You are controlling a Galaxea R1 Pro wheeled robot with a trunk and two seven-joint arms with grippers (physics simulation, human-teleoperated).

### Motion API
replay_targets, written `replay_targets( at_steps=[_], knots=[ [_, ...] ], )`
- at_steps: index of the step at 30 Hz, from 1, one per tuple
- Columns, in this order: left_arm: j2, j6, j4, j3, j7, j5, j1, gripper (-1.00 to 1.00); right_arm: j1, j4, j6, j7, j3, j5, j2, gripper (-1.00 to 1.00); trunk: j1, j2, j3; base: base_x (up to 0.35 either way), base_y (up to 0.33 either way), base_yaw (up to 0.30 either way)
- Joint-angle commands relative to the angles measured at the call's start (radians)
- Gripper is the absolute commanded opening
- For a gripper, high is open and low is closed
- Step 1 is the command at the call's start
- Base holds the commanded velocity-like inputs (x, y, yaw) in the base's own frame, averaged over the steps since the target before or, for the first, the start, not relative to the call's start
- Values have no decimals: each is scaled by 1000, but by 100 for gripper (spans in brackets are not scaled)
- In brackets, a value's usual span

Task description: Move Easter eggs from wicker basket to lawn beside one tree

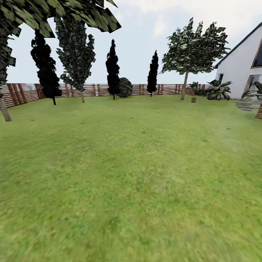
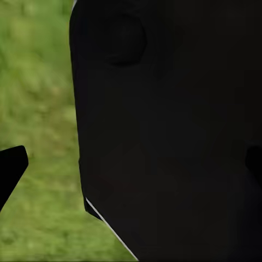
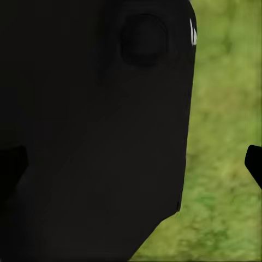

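The lawn [image 1: 131,174] spreads wide and green ahead of me in the head view. A tree [image 1: 193,47] with a pale thin trunk and blocky green leaves stands right of centre, near the fence. Another pale trunk [image 1: 4,109] rises at the left edge under overhanging leaves. The eggs are out of view, and the wicker basket stands by the right-hand tree. In the wrist views, my left gripper [image 2: 131,166] and right gripper [image 3: 131,164] hang open beside the robot's black body, dark fingertips [image 2: 11,169] [image 3: 254,164] wide apart with grass behind and nothing held.
A brown slat fence [image 1: 94,90] closes the far side. Dark narrow cypress-like trees [image 1: 112,69] and a round shrub [image 1: 124,87] stand along it. A white house [image 1: 242,69] with broad-leaved plants [image 1: 217,91] and grey paving [image 1: 247,105] is at the right.
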Motion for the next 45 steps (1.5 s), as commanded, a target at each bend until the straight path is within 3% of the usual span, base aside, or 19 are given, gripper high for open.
replay_targets(
  at_steps=[1, 5, 22, 32, 45],
  knots=[
    [1, -6, -6, -1, -6, 3, -6, 100, -2, -6, -6, 5, 2, -2, 6, 100, 0, 0, 0, 0, 0, 0],
    [0, 17, -22, -1, -7, 4, -29, 100, -2, -18, -25, 5, 2, -2, 6, 100, 0, 0, 0, 0, 0, 0],
    [0, 17, -22, -1, -7, 4, -29, 100, -2, -18, -25, 5, 2, -2, 6, 100, 0, 0, 0, 0, 0, 0],
    [-5, -28, -42, 0, -9, 3, -35, 100, -2, -43, -74, 3, -4, -3, 4, 100, -38, 70, 31, 0, 0, 0],
    [-5, -156, -43, 0, -9, 2, -35, 100, -2, -45, -78, 3, -7, -5, 3, 100, -88, 161, 72, 0, 0, -3]
  ],
)
